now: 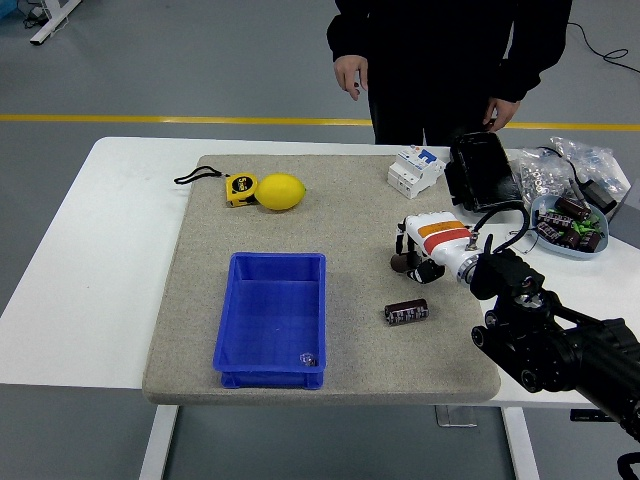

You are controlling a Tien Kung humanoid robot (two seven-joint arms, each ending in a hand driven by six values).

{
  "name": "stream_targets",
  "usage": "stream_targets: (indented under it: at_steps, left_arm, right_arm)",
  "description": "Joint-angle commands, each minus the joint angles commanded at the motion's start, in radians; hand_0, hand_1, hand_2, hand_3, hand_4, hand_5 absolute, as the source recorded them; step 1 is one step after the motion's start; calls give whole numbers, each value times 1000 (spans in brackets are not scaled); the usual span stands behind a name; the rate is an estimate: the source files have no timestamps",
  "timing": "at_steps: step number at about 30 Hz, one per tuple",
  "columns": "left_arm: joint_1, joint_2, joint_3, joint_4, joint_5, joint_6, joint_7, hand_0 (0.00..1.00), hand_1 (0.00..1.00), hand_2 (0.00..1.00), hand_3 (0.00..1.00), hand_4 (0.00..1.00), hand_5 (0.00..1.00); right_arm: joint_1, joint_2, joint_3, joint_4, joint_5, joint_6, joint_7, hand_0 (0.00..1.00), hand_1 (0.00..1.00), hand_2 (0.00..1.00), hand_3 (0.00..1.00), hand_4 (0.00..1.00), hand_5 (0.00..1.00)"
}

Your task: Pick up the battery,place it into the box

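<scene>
Battery [406,313]: a dark cylinder lying on its side on the grey mat [340,215], right of the blue box [270,320] and apart from it.
Long axis: set roughly left to right across the picture, the right end tipped slightly toward the far side.
Right hand [415,255]: held over the mat beyond the battery — the battery lies nearer the table's front edge and a little left of the fingers.
Hand state: the fingers are curled downward and a second battery is held between them; how far they are spread cannot be told.
Nearer arm: the right; no left arm is seen.
Box: open and upright, with only a small clear object in its near right corner.
Next move, as judged: the hand must grip the second battery firmly, lift it and carry it left to the box.
Person: standing at the far side, hands off the table.
</scene>
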Motion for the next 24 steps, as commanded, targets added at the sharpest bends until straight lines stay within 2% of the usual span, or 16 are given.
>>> stream_targets:
  at_steps: [24]
  left_arm:
    - [1,3,-11,0,9,1,1,754,703,728,627,702,613]
  right_arm:
    - [14,-14,8,41,3,-3,3,122,251,371,417,889,2]
